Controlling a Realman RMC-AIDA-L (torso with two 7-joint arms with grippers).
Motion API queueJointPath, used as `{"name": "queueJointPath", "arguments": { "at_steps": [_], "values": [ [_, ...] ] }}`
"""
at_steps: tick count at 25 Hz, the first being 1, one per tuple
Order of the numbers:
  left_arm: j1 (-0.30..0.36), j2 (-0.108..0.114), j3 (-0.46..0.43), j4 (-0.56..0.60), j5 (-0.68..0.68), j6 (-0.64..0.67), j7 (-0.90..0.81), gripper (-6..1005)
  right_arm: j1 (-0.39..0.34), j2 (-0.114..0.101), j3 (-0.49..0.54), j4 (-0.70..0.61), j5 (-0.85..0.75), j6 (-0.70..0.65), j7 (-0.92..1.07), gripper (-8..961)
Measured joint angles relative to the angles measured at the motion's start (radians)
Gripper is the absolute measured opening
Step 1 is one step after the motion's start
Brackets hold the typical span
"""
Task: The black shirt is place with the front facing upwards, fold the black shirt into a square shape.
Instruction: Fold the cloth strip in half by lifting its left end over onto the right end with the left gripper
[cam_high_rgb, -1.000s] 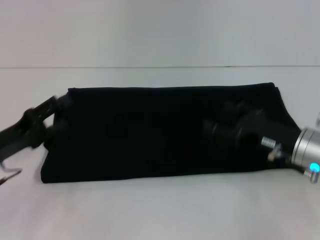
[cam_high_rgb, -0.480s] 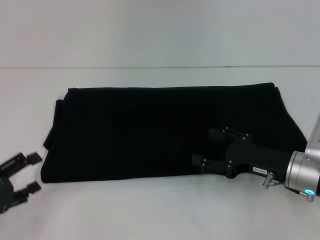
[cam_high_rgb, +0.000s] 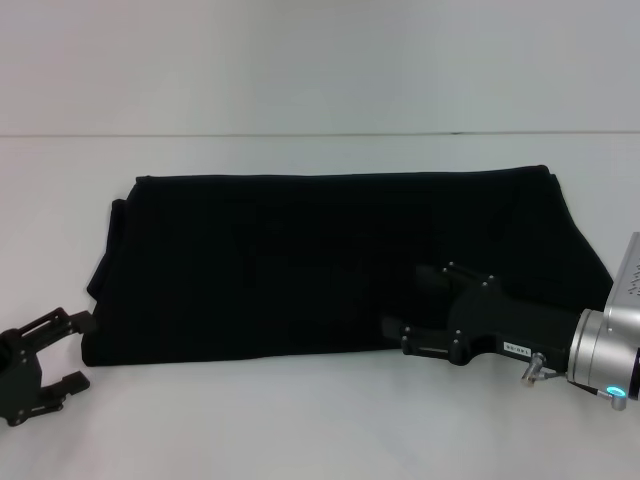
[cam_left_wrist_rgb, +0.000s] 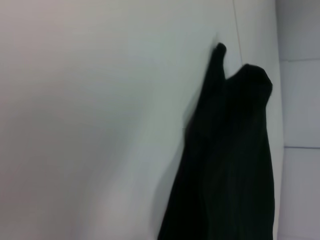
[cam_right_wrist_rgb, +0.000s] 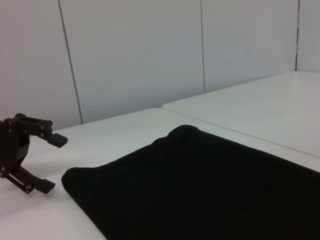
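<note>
The black shirt (cam_high_rgb: 330, 260) lies flat on the white table as a long folded band, its plain side up, with no lettering showing. My left gripper (cam_high_rgb: 82, 350) is open just off the shirt's front left corner, holding nothing. My right gripper (cam_high_rgb: 405, 300) is open over the shirt's front edge, right of the middle, with nothing between its fingers. The left wrist view shows the shirt's end (cam_left_wrist_rgb: 230, 165) on the bare table. The right wrist view looks across the shirt (cam_right_wrist_rgb: 200, 185) to the left gripper (cam_right_wrist_rgb: 54, 164) beyond its far corner.
The white table (cam_high_rgb: 300, 420) spreads on all sides of the shirt, with a seam line (cam_high_rgb: 300, 134) behind it. Grey wall panels (cam_right_wrist_rgb: 135, 55) stand beyond the table's edge.
The left gripper has moved away from the shirt's left end and pulled back to the front left of the table. The right gripper has drawn back toward the shirt's front edge.
</note>
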Motion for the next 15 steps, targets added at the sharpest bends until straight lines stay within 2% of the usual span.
{"name": "queueJointPath", "arguments": {
  "at_steps": [15],
  "values": [
    [-0.024, -0.008, -0.004, -0.043, -0.006, -0.087, -0.002, 941, -0.001, 0.0, 0.005, 0.001, -0.001, 0.002, 0.0, 929]
  ]
}}
